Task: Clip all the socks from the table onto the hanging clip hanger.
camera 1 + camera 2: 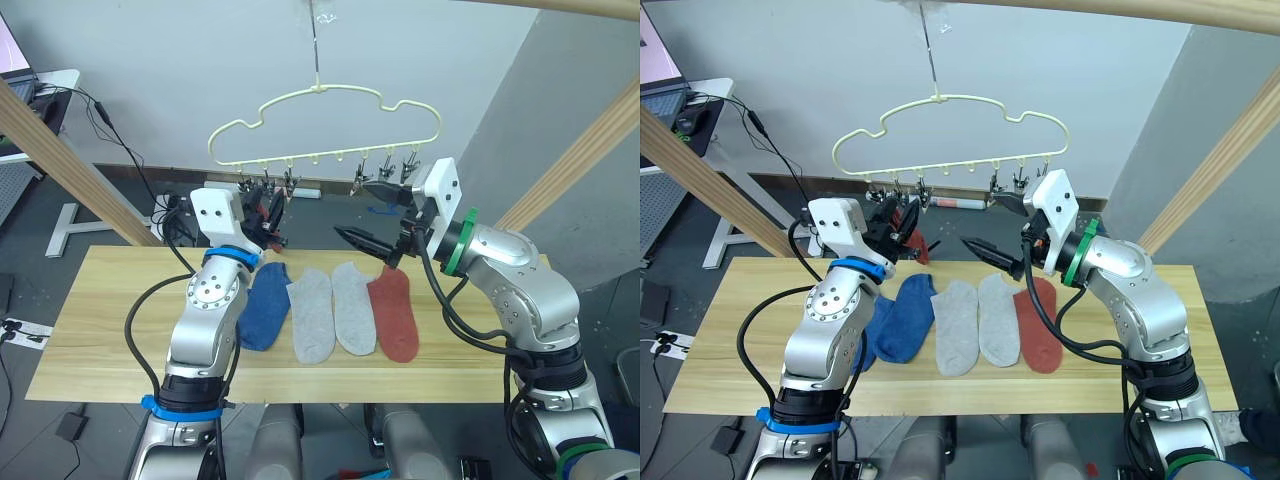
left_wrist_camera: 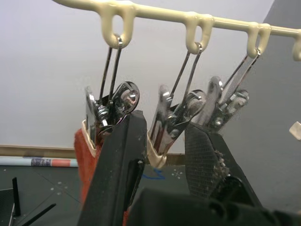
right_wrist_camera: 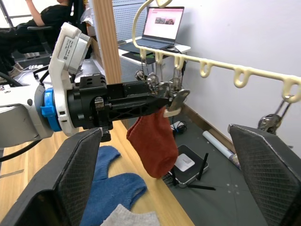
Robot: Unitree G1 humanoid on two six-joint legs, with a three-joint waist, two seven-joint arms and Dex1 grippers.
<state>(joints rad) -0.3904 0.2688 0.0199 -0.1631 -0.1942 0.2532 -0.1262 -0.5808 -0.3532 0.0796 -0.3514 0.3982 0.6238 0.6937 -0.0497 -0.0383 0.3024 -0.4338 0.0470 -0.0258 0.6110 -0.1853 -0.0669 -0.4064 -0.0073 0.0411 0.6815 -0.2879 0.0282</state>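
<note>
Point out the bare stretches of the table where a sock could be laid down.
The table is bare at its left end, beyond the blue socks. It is also bare at the right end past the rust red sock, and along the front edge. The middle, with the grey socks, is crowded.

Rust red knit sock point(image 3: 153, 143) hanging from the pale yellow wire clip hanger point(image 3: 221, 68)
The left end effector point(image 3: 169, 100) reaches the dark metal clips; blue socks point(image 3: 115, 181) lie on the wooden desk point(image 3: 19, 181) below.
</note>
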